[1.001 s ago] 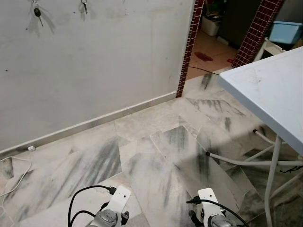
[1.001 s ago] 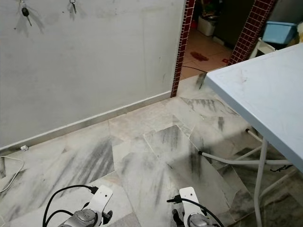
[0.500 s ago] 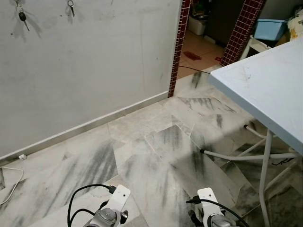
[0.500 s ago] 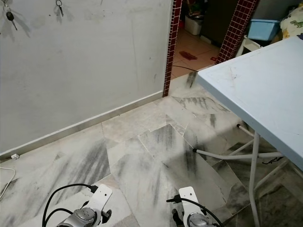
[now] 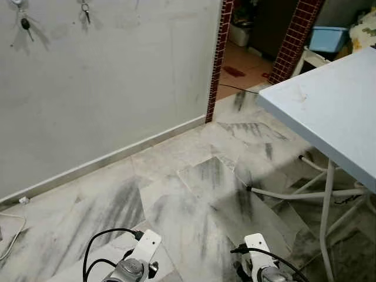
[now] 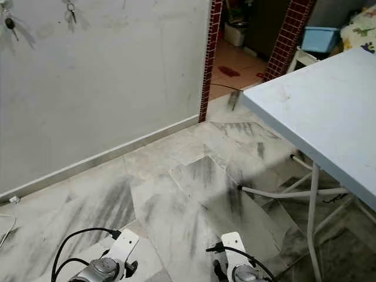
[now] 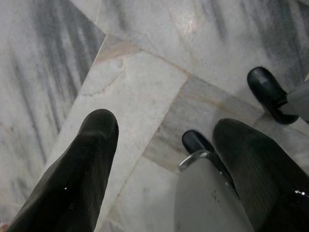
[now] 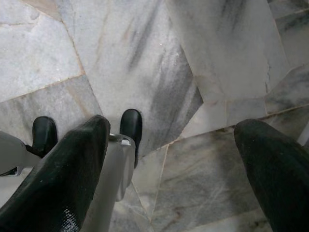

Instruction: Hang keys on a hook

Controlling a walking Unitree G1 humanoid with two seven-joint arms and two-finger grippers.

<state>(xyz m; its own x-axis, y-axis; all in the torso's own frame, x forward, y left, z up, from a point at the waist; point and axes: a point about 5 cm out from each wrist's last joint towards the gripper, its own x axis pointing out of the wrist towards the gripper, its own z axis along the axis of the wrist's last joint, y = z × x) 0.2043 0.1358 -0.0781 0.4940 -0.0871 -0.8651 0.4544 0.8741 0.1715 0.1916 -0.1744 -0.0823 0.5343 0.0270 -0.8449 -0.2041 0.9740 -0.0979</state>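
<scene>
Two hung keys (image 5: 24,24), head views

1. Key sets on the wall (image 5: 117,88): two, near its top edge — a dark-headed key (image 5: 24,24) and a smaller key bunch (image 5: 86,10); their hooks are too small to count with certainty.
2. Tables: one, a pale blue table (image 5: 329,111).
3. Brick pillars: two, a near pillar (image 5: 215,59) and a far pillar (image 5: 294,36).
4. Blue tubs: one tub (image 5: 329,37).
5. Grippers: two, the left gripper (image 7: 164,140) and right gripper (image 8: 174,140), each with two black fingers spread apart.
</scene>
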